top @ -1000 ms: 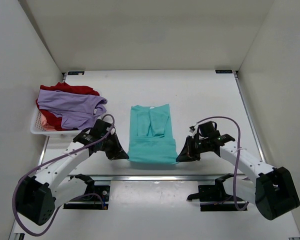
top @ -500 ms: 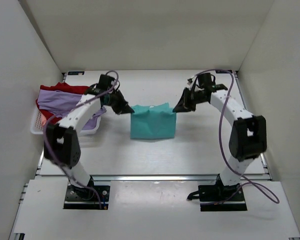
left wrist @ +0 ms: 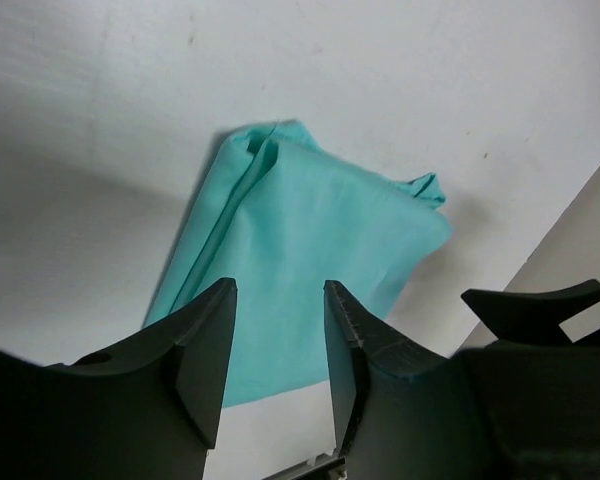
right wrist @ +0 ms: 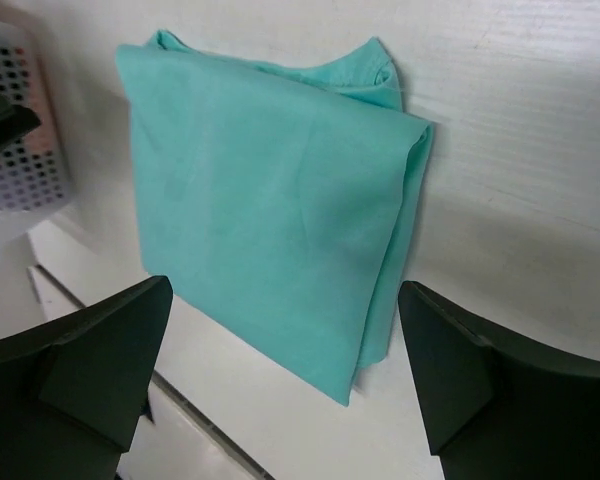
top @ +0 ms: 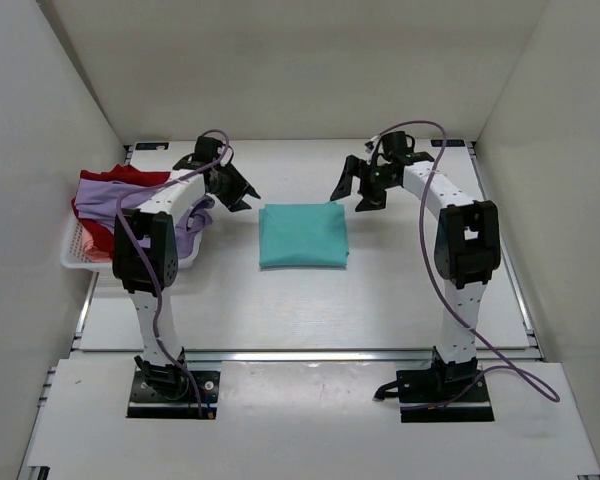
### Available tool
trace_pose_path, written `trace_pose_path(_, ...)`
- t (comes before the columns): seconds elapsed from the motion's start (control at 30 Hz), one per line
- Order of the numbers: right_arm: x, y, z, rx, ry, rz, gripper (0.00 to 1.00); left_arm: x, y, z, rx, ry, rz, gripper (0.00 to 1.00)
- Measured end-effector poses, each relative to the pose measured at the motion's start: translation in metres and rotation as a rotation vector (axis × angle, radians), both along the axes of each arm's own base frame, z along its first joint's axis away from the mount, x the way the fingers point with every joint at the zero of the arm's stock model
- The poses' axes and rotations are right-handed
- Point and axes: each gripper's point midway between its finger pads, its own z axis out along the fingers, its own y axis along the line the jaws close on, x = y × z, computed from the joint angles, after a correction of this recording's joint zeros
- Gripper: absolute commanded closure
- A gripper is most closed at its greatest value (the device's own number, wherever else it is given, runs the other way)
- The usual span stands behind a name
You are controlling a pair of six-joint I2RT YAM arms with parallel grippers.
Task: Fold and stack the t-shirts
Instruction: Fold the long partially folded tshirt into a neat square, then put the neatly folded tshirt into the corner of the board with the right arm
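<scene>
Top external view, working outward from the arm bases: both arms stretch across the table (top: 280,310) toward its far side. The teal shirt (top: 302,235) lies flat in the middle of the table, folded into a neat, nearly square packet. The left gripper (top: 238,198) is just off the packet's far left corner, and the right gripper (top: 350,195) is just off its far right corner. Neither one holds any cloth.

At the left wall a white basket (top: 77,258) carries the purple shirt (top: 145,205), which hangs loosely over the rim. The red shirt (top: 98,237) is bunched beneath and behind it.

In the left wrist view the left gripper (left wrist: 277,350) has its jaws parted with nothing between them. The teal shirt (left wrist: 310,250) shows through the gap, its layered fold edge running along the left side.

In the right wrist view the right gripper (right wrist: 280,365) is spread wide and empty. The teal shirt (right wrist: 270,220) lies beyond it with a folded edge down its right side and a slight pucker at the far corner. The basket (right wrist: 20,130) is visible at the left edge.
</scene>
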Motion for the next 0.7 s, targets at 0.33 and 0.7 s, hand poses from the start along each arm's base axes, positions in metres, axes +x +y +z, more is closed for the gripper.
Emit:
trace_pose_path(0.33, -0.025, 0.006, -0.064, -0.277, 0.055, 0.028, 0.01, -0.033, -0.026, 0.002, -0.001, 0.015, -0.062, 0.52)
trace_pose_path(0.7, -0.026, 0.025, -0.093, -0.537, 0.035, 0.091, 0.81, -0.056, -0.014, 0.071, -0.036, -0.123, -0.043, 0.53)
